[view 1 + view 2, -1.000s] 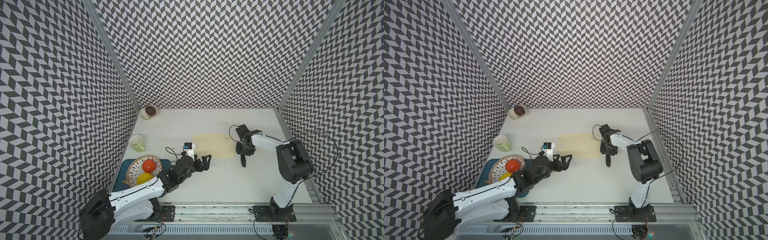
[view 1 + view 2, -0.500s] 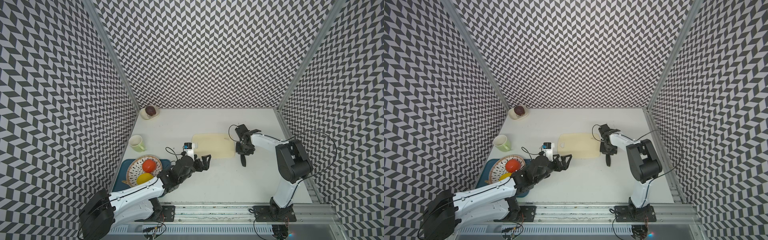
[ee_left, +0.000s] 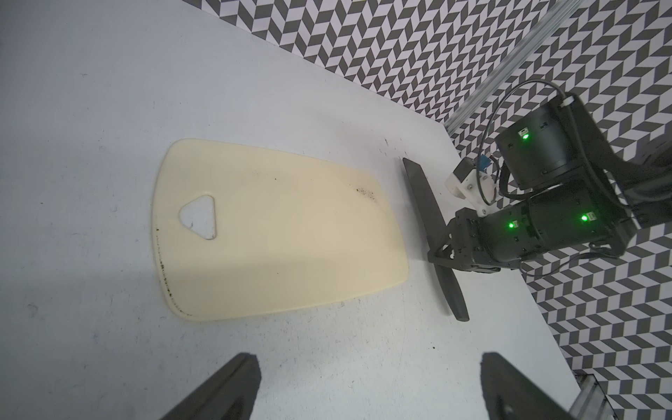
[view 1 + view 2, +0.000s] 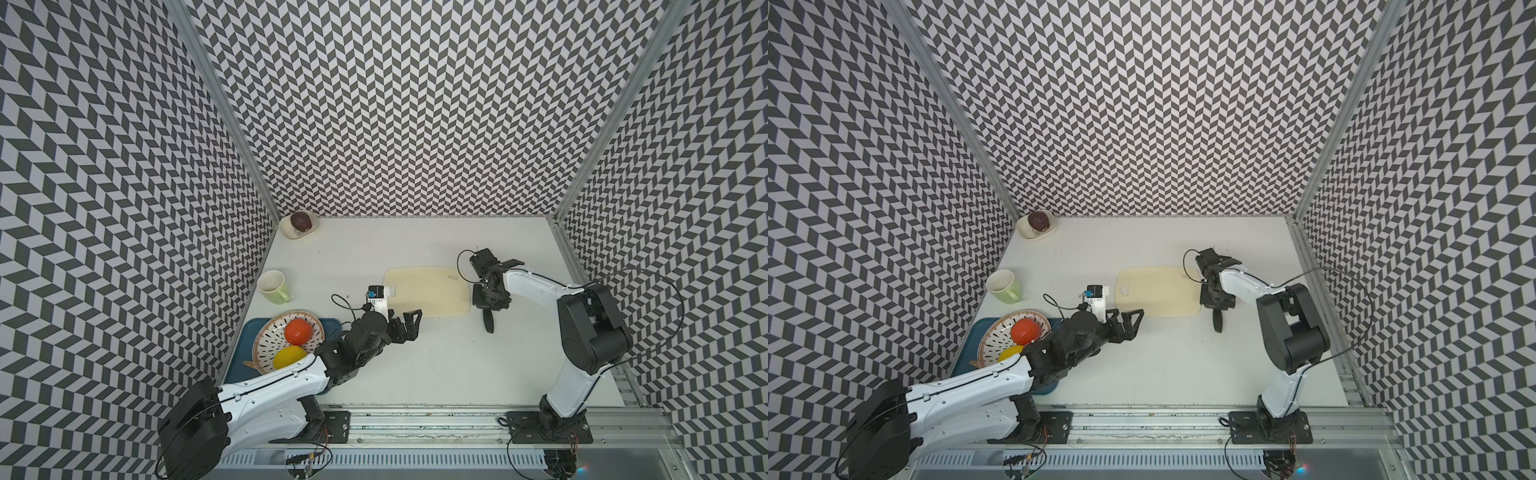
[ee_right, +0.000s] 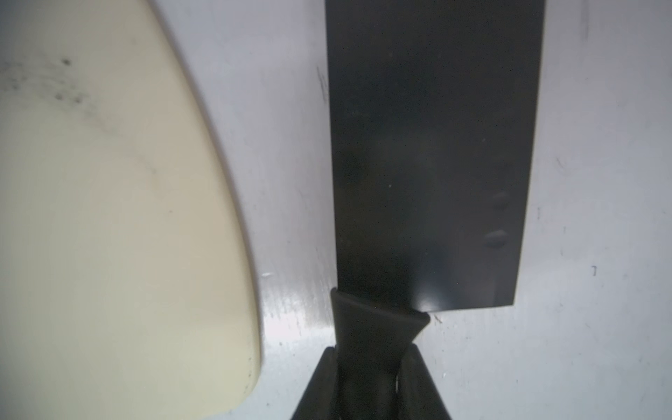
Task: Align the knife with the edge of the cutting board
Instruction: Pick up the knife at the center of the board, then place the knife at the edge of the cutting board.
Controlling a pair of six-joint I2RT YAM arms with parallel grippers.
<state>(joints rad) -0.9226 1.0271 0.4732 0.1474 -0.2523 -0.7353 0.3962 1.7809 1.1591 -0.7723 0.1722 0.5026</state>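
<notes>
Currently: knife [image 3: 422, 196], handle clenched in right gripper [image 3: 442, 251], lies just beside short edge of cutting board [image 3: 276, 232], long axis near parallel; left gripper [image 4: 409, 328] released, farther off.

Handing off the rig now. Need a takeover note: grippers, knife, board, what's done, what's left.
Left gripper: open, empty, hovering off the near long edge of the cutting board.
Right gripper: shut on the knife at the handle, just behind the blade.
Knife: beside the board's short end opposite the cut-out, roughly parallel, with a gap between them.
Done: knife gripped.
Left: probably square it to that edge, then release.
</notes>
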